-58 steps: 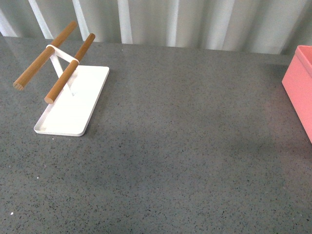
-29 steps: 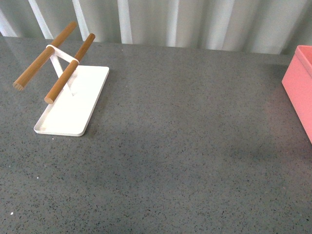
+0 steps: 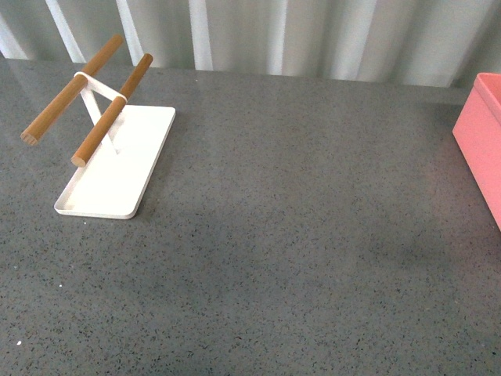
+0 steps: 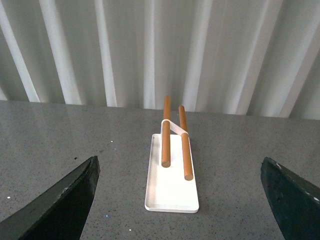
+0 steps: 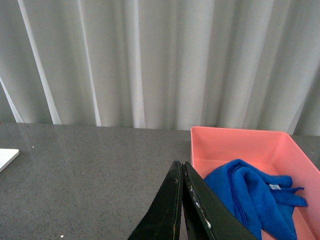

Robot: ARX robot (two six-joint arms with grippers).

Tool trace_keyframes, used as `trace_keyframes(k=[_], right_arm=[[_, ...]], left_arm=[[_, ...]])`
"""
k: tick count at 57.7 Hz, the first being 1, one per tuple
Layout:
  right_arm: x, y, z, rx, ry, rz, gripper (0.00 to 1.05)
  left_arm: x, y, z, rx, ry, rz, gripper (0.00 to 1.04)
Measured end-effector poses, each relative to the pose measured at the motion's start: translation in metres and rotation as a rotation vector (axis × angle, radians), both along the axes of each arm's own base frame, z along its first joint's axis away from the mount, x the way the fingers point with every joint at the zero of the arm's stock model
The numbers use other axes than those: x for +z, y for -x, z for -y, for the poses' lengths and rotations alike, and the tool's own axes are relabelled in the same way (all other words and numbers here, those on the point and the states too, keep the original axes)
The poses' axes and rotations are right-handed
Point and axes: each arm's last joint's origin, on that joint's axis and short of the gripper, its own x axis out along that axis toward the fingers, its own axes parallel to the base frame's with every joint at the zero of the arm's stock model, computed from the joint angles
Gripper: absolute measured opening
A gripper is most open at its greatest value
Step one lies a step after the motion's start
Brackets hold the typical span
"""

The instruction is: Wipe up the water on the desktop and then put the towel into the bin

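The tabletop [image 3: 313, 235] shows no water in the front view. To the right of the white tray [image 3: 117, 168] and well apart from it stands the bin [image 5: 250, 150], the towel [image 5: 250, 200] heaped inside. The left pincer [image 4: 180, 200] gapes wide and holds nothing; the right pincer [image 5: 182, 210] is closed, empty. The task looks finished; the risk I see is a retreating right arm clipping the bin's wall.
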Motion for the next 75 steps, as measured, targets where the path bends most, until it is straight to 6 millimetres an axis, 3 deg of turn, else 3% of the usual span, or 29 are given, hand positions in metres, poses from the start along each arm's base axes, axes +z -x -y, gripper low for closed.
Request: trace_keyframes(k=[8,22,28,53,75], right_arm=[[-0.004,0.011,0.000,-0.001,0.000,-0.018,0.03],[-0.003,0.012,0.000,0.000,0.000,-0.006,0.03],[-0.003,0.012,0.000,0.000,0.000,-0.006,0.26],[-0.003,0.012,0.000,0.000,-0.001,-0.006,0.98],[-0.003,0.012,0.000,0.000,-0.004,-0.006,0.98]], left_arm=[[0.000,0.000,0.000,0.000,0.000,0.000,0.98],[0.000,0.000,0.000,0.000,0.000,0.001,0.98],[0.000,0.000,0.000,0.000,0.000,0.001,0.98],[0.000,0.000,0.000,0.000,0.000,0.001,0.98],[0.000,0.000,0.000,0.000,0.000,0.001,0.98]])
